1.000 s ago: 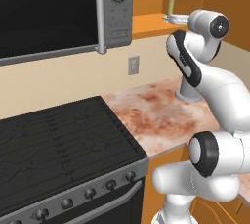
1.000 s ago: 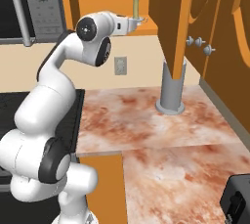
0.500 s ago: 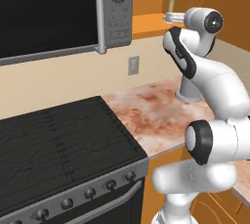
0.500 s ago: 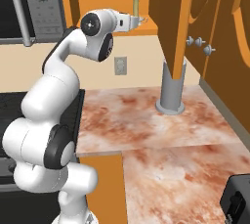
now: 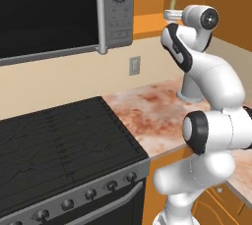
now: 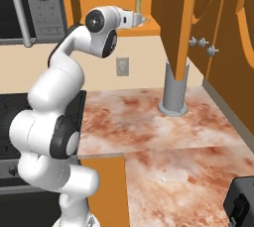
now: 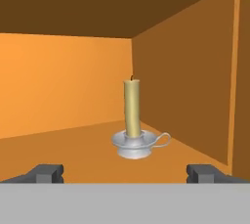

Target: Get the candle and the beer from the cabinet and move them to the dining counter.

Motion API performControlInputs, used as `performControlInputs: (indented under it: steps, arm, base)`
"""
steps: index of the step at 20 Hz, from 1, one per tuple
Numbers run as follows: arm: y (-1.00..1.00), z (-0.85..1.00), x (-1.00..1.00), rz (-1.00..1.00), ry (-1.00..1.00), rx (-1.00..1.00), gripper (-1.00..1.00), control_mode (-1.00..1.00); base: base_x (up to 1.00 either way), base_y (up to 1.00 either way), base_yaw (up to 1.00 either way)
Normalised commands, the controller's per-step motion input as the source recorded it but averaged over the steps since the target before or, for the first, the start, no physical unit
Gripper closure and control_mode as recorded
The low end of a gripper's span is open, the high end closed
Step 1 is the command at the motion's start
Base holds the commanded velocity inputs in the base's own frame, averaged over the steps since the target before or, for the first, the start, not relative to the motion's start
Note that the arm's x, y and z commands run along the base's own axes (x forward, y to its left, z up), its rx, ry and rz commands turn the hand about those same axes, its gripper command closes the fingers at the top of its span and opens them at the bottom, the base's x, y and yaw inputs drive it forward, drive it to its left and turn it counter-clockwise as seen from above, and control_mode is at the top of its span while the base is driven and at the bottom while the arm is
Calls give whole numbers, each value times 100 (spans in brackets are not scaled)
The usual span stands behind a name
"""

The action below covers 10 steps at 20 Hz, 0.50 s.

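The hand stands wide, its two dark fingertips at the lower left and lower right of the hand view, far apart, with nothing between them. Above the gap, at the centre of that frame, the candle stands upright in a small grey saucer-shaped holder with a loop handle on its right side; the candle is clear of both fingertips. The holder rests on the orange shelf of the cabinet, close to the corner where the back wall meets the darker side wall at the right of the frame. In the left base view the hand sits at the upper centre-right, at shelf level, with the candle showing just above it. In the right base view the hand is at the upper centre, pointing toward the right of the frame, and the candle rises just behind it; whether they touch cannot be told from the base views. The cabinet door hangs open at the upper right of that frame. Below, a marbled reddish desk carries a grey cylindrical canister at the centre right. A black stove fills the lower left of the left base view, with a microwave in the upper left and a wall outlet near the centre.
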Motion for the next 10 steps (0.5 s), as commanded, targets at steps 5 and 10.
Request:
performControlInputs:
  steps: [5,10]
  arm:
    - [0,15,26,0,0,0,-100,-100]
    - [0,8,26,0,0,0,-100,-100]
  base:
    - [0,0,0]
    - [0,0,0]
